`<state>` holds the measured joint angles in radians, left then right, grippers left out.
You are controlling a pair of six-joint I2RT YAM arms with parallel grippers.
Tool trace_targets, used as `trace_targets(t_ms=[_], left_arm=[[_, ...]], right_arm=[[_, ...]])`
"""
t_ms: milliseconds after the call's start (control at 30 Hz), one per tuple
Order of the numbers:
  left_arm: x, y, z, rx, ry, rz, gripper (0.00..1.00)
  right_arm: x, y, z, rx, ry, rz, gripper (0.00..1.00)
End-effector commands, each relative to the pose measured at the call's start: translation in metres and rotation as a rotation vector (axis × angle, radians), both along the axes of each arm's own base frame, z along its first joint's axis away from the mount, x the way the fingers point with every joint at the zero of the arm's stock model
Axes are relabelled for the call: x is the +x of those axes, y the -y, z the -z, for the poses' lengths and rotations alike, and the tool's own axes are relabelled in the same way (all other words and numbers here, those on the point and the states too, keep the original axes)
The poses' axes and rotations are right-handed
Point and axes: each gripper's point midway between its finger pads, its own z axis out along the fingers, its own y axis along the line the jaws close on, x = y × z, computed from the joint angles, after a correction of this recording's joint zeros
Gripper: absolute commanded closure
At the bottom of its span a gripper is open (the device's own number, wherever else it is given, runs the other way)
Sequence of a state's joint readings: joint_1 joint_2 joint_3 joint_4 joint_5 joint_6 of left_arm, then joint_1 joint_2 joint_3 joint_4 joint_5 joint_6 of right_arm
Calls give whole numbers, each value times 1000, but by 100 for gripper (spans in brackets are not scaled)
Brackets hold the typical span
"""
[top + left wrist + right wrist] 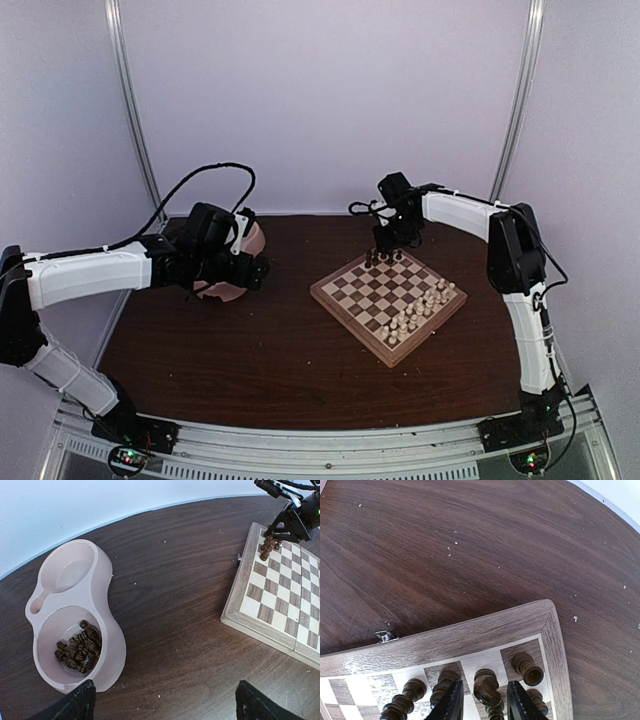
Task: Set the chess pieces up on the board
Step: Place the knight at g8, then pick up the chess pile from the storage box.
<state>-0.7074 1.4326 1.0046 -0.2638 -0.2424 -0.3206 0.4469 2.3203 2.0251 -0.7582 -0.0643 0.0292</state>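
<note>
The right hand (483, 697) straddles one dark chess piece (486, 686) in the back row of the board (470, 637). Its fingers are slightly apart, with a sliver of gap on either side, likely to seat the piece in line. The left hand (167, 705) hangs wide open and empty over the tabletop (175, 605), beside the pink bowl (107, 575) holding the unplaced chess pieces (80, 647).

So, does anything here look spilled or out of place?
Nothing much. The dark chess pieces lie jumbled in one compartment of the pink bowl, none spilled; those on the board stand upright. A few pale specks dot the table.
</note>
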Motion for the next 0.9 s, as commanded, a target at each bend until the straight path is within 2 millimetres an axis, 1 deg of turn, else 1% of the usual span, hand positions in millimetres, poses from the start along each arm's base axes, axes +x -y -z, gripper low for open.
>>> trace_targets(t_ms=[0,133,267,400,500,567,667,733,867], left_arm=[[6,5,-7,-16,13,13,2],[6,6,-6,-22,8,16,2],[6,6,-7,-22,10,17,2],[6,5,-7,-16,11,15,2],[7,3,-6,-12,7,-3,2],[9,-6,-1,-15,-30,-52,2],[14,-22,9,-40,-95,-120,6],[18,-35,16,-61,-134,-158,10],[26,-60,32,-110,-228,-205,23]], right_arm=[[11,0,-10,18,32,9,68],[12,-1,-16,21,40,7,68],[15,-2,-28,24,59,2,68],[17,-1,-46,22,84,0,68],[15,-1,-68,39,115,-1,69],[9,-3,-80,48,129,-10,69],[-9,-11,-95,42,168,-67,69],[-23,-20,-104,69,206,-104,69],[-53,-42,-121,158,265,-200,69]])
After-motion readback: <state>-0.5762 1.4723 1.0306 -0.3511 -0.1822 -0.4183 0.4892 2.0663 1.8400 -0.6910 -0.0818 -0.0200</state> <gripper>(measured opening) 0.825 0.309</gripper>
